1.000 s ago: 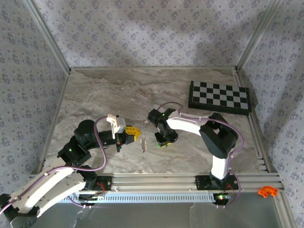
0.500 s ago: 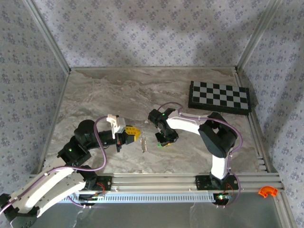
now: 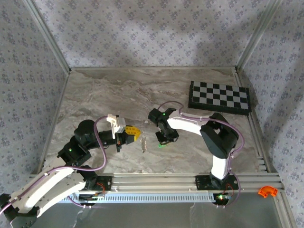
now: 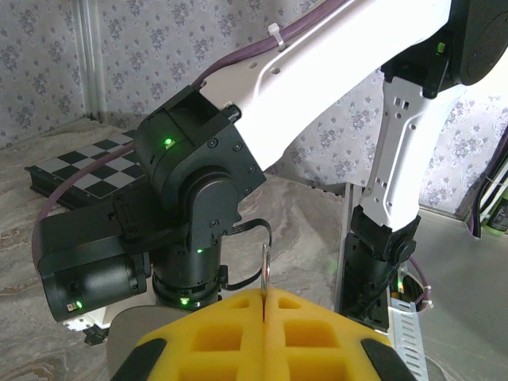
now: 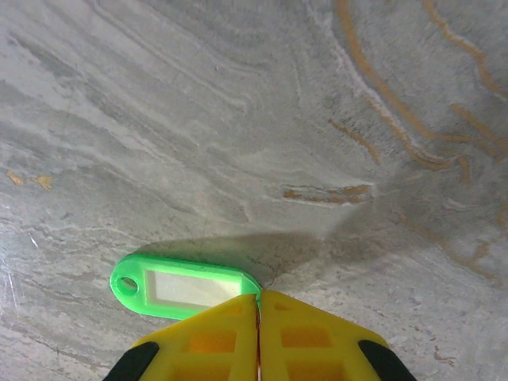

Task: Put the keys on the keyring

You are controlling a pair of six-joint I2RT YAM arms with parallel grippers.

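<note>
key (image 5: 186, 286) tag: rt end hid by right hand (image 5: 258, 308) | keyring (image 4: 265, 266): btm hid

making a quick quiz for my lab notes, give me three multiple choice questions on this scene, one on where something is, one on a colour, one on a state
1. Where does the checkered board sit on the table?
A. far right part
B. near left corner
C. between the two grippers

2. What colour is the tag at the tips of the right gripper?
A. red
B. green
C. blue

3. How do the pads of the left gripper stand?
A. wide apart
B. pressed together, with the thin edge of the keyring sticking out between them
C. clamped on the board

Answers:
1 A, the top view shows the board by the right rail, toward the back wall.
2 B, the right wrist view shows a bright green tag with a pale label window.
3 B, the left wrist view shows the yellow pads meeting with a thin metal edge rising from the seam.
</note>
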